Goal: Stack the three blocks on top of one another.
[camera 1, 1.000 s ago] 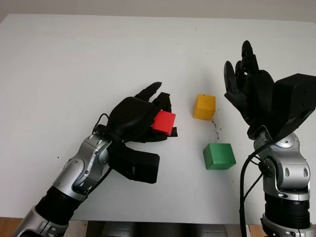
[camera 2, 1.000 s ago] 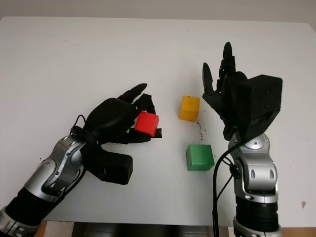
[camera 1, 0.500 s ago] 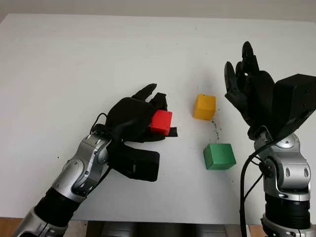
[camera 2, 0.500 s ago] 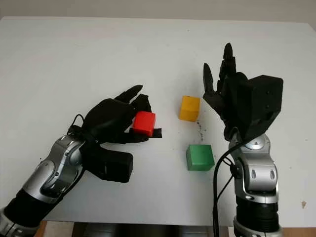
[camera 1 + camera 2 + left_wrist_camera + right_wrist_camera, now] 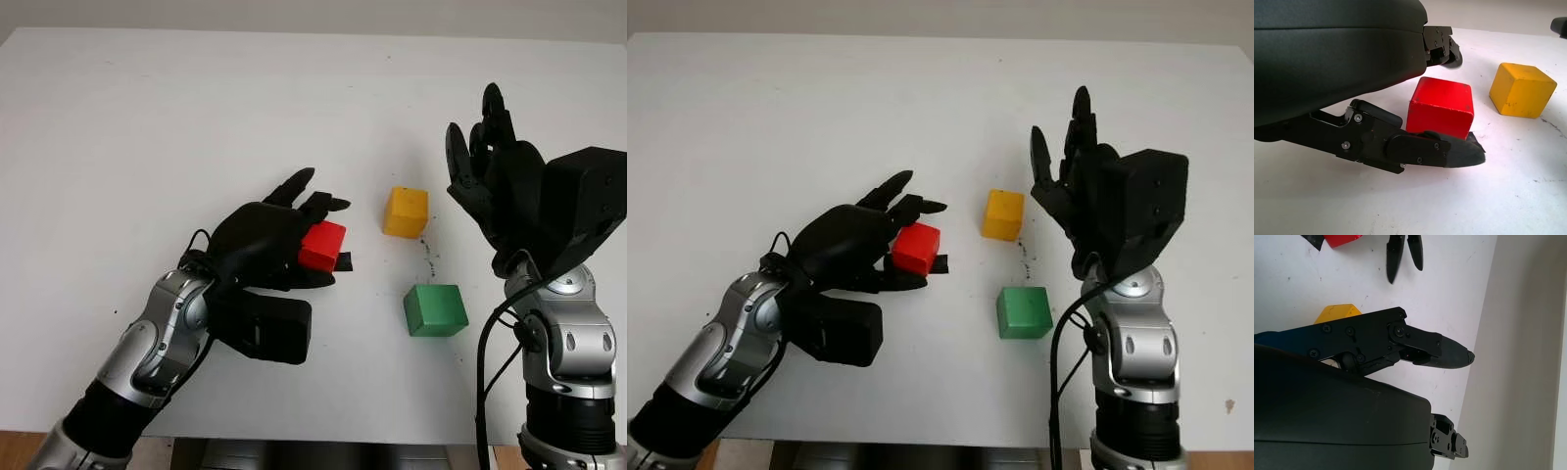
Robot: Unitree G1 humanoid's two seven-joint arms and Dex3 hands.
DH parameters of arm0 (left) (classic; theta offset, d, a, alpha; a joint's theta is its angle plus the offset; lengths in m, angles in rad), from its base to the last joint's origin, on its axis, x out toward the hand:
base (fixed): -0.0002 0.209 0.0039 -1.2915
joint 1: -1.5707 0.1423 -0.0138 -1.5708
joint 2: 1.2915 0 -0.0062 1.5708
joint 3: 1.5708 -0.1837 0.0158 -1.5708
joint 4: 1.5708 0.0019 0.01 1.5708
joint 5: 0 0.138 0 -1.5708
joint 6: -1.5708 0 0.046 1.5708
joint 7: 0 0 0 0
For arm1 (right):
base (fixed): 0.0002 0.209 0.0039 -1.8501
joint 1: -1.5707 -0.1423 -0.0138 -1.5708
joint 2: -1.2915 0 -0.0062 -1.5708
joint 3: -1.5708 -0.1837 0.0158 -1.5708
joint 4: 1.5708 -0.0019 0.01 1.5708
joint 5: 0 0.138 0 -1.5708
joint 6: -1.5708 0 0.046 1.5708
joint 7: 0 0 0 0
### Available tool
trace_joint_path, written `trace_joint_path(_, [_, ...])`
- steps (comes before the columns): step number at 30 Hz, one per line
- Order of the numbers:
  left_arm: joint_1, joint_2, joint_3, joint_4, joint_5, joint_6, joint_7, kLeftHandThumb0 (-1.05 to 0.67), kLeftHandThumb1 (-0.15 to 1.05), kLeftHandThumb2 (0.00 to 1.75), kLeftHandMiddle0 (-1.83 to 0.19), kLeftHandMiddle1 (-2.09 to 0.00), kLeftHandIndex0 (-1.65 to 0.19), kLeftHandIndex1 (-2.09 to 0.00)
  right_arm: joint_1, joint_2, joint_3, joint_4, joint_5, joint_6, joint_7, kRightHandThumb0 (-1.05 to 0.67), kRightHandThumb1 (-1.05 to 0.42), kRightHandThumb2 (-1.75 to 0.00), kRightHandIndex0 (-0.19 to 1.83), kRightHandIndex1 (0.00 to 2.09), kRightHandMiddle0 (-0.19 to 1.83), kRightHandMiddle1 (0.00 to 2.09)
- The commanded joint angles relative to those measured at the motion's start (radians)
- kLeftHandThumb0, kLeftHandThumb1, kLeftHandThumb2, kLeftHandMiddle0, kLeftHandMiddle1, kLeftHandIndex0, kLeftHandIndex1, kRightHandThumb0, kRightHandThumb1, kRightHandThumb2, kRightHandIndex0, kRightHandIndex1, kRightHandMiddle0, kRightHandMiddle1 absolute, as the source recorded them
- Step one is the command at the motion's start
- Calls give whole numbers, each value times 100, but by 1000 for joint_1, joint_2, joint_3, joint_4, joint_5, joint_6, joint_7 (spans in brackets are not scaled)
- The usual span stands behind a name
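Red block (released), yellow block, green block

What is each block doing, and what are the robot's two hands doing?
red block: on the table within the open left hand, unstacked
yellow block: alone on the table, unstacked
green block: alone on the table, unstacked
left hand: open around the red block
right hand: open, raised beside the yellow block

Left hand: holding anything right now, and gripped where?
Left hand holds nothing, its fingers open around the red cube block on the table. Right hand is open, raised beyond the yellow cube block.
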Motion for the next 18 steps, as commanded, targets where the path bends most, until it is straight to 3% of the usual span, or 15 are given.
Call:
trace_joint_path(1, [19, 2, 14, -11, -12, -2, 6, -81, 105, 30, 19, 0, 15, -10, 6, -8, -6, -9, 2, -9, 3, -54, -105, -59, -19, 0, -19, 0])
trace_joint_path(7, [30, -19, 48, 8, -54, -15, 78, -90, 105, 28, 19, 0, 19, 0, 4, -8, -10, -15, 9, 3, 9, -54, -105, -59, -19, 0, -19, 0])
trace_joint_path(8, [33, -24, 60, 14, -66, -27, 108, -91, 105, 32, 19, 0, 19, 0, 3, -8, -11, -16, 10, 5, 9, -54, -105, -59, -19, 0, -19, 0])
trace_joint_path(10, [42, -39, 89, 25, -110, -50, 157, -92, 105, 54, 19, 0, 19, 0, 2, -8, -11, -17, 11, 4, 9, -55, -105, -59, -19, 0, -19, 0])
trace_joint_path(13, [51, -76, 165, 56, -228, -97, 232, -88, 105, 69, 19, 0, 19, 0, 0, -15, -14, -15, 5, -1, 9, -55, -105, -57, -19, 0, -19, 0])
trace_joint_path(18, [33, -145, 301, 100, -488, -135, 264, -85, 105, 70, 19, 0, 19, 0, -8, -34, -18, -15, 6, -21, 29, -54, -105, -55, -19, 0, -19, 0])
